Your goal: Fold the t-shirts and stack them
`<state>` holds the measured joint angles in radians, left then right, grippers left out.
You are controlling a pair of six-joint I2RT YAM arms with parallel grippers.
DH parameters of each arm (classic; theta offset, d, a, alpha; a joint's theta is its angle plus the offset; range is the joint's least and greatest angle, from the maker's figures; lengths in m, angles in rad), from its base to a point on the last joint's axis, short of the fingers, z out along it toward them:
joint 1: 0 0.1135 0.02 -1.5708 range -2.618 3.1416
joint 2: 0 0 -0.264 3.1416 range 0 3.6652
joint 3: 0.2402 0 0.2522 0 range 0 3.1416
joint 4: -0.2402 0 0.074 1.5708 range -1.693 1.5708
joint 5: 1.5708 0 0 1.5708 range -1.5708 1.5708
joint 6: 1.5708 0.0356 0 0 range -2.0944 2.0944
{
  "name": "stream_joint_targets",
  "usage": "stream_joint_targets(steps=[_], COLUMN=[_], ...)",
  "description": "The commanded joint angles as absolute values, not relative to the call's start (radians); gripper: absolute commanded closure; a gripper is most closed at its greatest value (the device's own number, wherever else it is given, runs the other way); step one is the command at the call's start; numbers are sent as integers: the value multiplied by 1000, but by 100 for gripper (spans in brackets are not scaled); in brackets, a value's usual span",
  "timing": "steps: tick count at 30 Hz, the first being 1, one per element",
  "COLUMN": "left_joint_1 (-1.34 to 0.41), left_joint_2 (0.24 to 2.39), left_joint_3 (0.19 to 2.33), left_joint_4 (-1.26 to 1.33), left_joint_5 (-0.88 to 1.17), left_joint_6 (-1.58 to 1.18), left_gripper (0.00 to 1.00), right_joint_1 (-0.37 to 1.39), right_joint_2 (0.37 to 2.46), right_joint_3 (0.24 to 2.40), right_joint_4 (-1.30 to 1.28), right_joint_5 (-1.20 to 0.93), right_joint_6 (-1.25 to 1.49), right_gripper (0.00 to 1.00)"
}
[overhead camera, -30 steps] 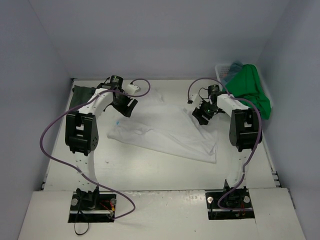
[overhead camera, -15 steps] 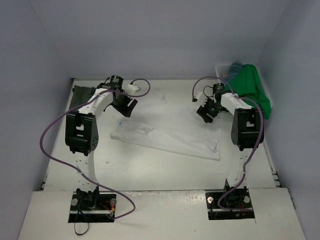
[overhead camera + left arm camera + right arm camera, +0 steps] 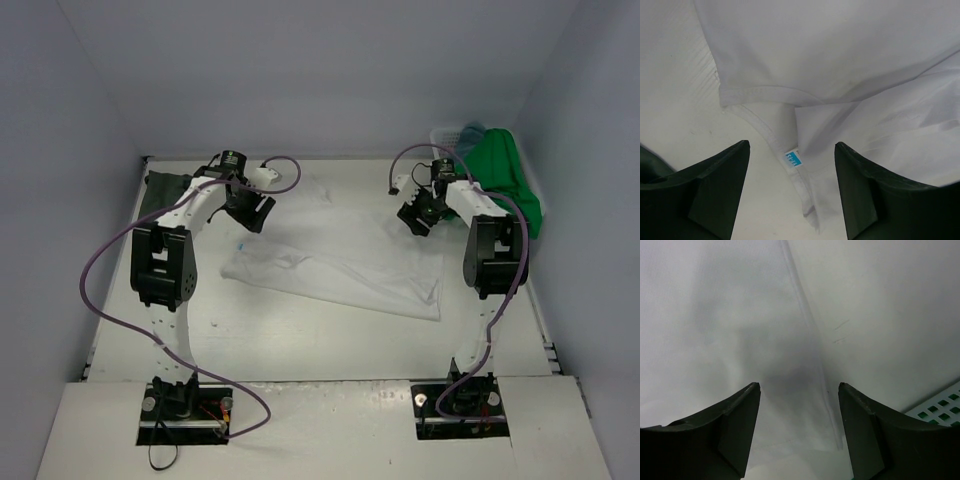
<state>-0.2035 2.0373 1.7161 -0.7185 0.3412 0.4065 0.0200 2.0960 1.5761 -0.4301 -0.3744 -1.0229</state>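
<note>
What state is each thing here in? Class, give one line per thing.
basket, upright, holding clothes.
white t-shirt, spread out, creased, not folded up.
green t-shirt, unfolded, draped over the basket's rim.
blue t-shirt, bunched in the basket, mostly hidden.
dark t-shirt, lying at the far left; folding unclear.
left gripper, open, empty, above the white t-shirt's collar.
right gripper, open, empty, above the white t-shirt's edge.

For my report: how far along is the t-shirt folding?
Done: possibly the dark grey-green t-shirt, flat at far left. In hand: white t-shirt spread out, left gripper and right gripper open above it. Remaining: bright green t-shirt draped over the basket.
</note>
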Motion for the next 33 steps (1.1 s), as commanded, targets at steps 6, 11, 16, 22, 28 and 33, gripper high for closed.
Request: stream_joint_targets(steps=[6, 11, 16, 22, 28, 33], left_joint_1=[-222, -227, -245, -281, -282, -282], left_joint_2=[2036, 2091, 2180, 2249, 2244, 2197], left_joint_3=[1729, 1808, 1890, 1872, 1819, 1725], left_joint_4=[-551, -532, -571, -558, -574, -595], left_joint_5=[405, 460, 468, 397, 351, 310], left_joint_6=[357, 335, 316, 336, 359, 387], left_gripper=[52, 77, 99, 100, 100, 100], right_joint_1=[6, 5, 5, 5, 5, 5], right_joint_2=[2111, 2111, 2102, 2066, 2034, 2003], right_joint_3=[1563, 1569, 1554, 1523, 1503, 1473], right_joint_4=[-437, -437, -437, -439, -437, -437], right_joint_5=[-425, -437, -442, -439, -440, -449], right_joint_6=[-1016, -997, -986, -994, -999, -996], right_gripper=[48, 82, 93, 93, 94, 94])
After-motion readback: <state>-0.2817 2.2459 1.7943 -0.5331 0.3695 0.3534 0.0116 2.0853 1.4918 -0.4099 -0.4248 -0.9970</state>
